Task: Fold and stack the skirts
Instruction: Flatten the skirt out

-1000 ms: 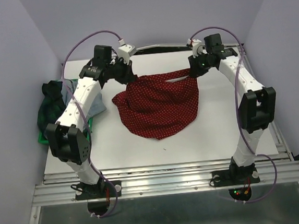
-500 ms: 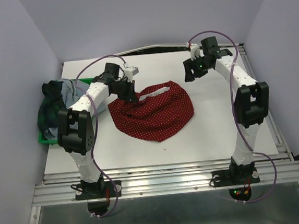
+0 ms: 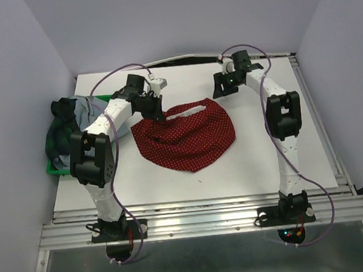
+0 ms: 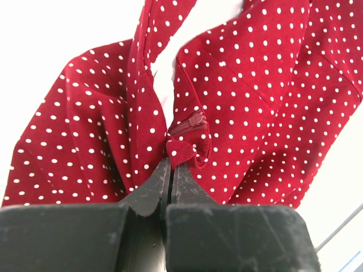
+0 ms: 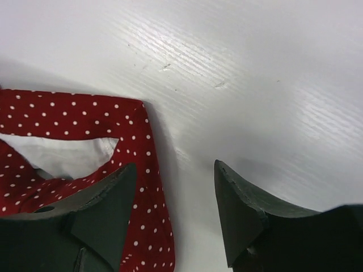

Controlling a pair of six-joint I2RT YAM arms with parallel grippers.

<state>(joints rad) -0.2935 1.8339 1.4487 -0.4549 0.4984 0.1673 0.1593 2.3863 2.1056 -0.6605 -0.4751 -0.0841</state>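
The dark red skirt (image 3: pixel 184 136), strung taut between both grippers a second ago, has dropped flat on the table (image 3: pixel 266 160). The right gripper (image 3: pixel 219 89) has released it and shifted left. Its jaws are now apart, with the freed waistband corner just beside one finger (image 5: pixel 108 198). The left gripper (image 3: pixel 156 111) has descended with its corner.

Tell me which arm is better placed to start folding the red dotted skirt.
Left, most likely. The left gripper is shut on the red dotted skirt near its zipper, while the right gripper hangs open at the skirt's edge, holding nothing.
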